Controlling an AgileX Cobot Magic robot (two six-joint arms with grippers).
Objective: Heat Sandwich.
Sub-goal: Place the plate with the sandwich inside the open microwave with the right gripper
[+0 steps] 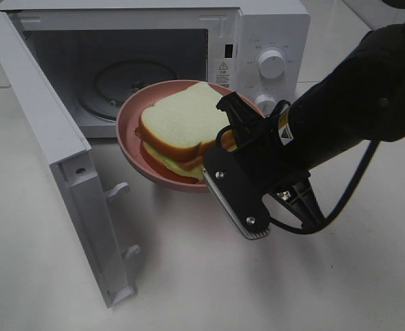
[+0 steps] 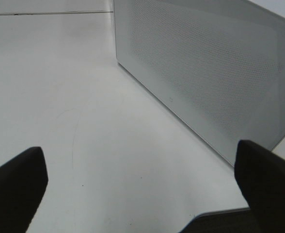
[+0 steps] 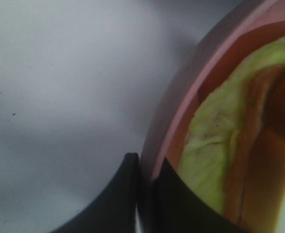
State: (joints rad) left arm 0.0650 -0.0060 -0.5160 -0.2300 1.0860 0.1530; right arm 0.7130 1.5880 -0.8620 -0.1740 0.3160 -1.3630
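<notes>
The sandwich (image 1: 178, 127), white bread with tan crust over orange and green layers, lies on a round pink plate (image 1: 128, 131) held in the air in front of the open microwave (image 1: 257, 27). My right gripper (image 1: 220, 172) is shut on the plate's near rim; its wrist view shows both fingers pinching the pink rim (image 3: 176, 121) beside the green layer of the sandwich (image 3: 215, 145). My left gripper (image 2: 142, 189) is open over bare table beside the microwave's open door, holding nothing. It is out of the exterior high view.
The microwave door (image 1: 58, 158) hangs open at the left, reaching toward the front. A glass turntable (image 1: 130, 83) sits inside the cavity. Control knobs (image 1: 272, 63) are on the microwave's right panel. White table (image 1: 257, 289) spreads in front.
</notes>
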